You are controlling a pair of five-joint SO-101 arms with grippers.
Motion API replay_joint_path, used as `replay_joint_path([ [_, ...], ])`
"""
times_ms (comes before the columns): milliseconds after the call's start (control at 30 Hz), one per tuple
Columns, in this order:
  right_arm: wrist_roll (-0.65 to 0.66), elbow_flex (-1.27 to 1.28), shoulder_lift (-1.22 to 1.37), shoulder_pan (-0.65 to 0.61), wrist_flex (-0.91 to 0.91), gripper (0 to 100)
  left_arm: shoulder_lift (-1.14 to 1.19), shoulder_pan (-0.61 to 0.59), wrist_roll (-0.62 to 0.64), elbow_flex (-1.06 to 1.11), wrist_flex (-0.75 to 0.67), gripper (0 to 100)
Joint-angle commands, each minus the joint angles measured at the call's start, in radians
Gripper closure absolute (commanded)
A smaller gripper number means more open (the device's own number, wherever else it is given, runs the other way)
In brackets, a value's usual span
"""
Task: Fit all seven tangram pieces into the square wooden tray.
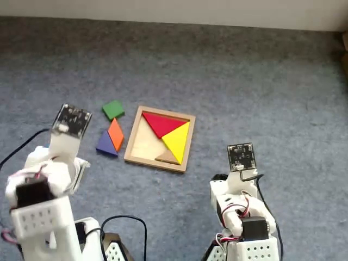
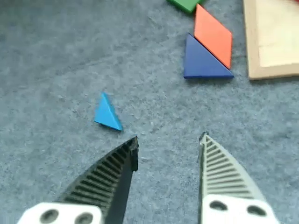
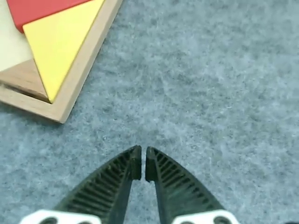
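Claw of right arm [image 3: 142,151]: pressed together, tips all but touching, pinching nothing, above bare grey table [image 3: 210,70]. Sits at 4 o'clock from wooden tray [image 1: 142,145], apart from its corner.

Claw of left arm [image 2: 169,138]: spread wide, holding nothing, well above the table, out at 9 o'clock from the tray. Just past its dark finger [image 2: 117,172], not touching: small light-blue triangle [image 2: 107,113].

Farther out: dark blue triangle [image 1: 106,144], long edge against orange parallelogram [image 1: 115,133]. Both flat on the table at 9 o'clock of the tray, the parallelogram just beside the rim. Beyond those, at 10 o'clock: green square [image 1: 113,110], near the parallelogram's far tip.

Inside the tray: small brown triangle [image 1: 167,157] along the 6 o'clock edge, yellow triangle [image 1: 178,140] filling the 3 o'clock side, red triangle [image 1: 160,124] filling the 12 o'clock side, all three meeting edge to edge. Bare wood across the 9 o'clock part.
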Motion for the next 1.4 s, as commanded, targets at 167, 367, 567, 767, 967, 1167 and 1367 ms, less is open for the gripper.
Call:
replay_joint_path([
  [167, -0.008, 0.108, -0.012, 0.012, -0.012, 96.9, 0.458, 0.097, 0.146, -0.084, -0.270, 76],
  [367, -0.008, 0.108, -0.012, 0.012, -0.012, 96.9, 0.680, 0.182, 0.319, -0.222, -0.328, 76],
  [567, -0.008, 0.108, -0.012, 0.012, -0.012, 96.9, 0.874, 0.245, 0.474, -0.446, -0.331, 76],
  [767, -0.008, 0.108, -0.012, 0.012, -0.012, 96.9, 1.095, 0.283, 0.641, -0.670, -0.330, 76],
  [967, -0.008, 0.108, -0.012, 0.012, -0.010, 96.9, 1.353, 0.280, 0.801, -0.883, -0.324, 76],
  [1167, -0.008, 0.108, -0.012, 0.012, -0.010, 96.9, 1.575, 0.278, 0.933, -1.050, -0.324, 76],
  [1367, -0.008, 0.108, -0.012, 0.012, -0.010, 96.9, 1.718, 0.277, 0.973, -1.199, -0.249, 77],
])
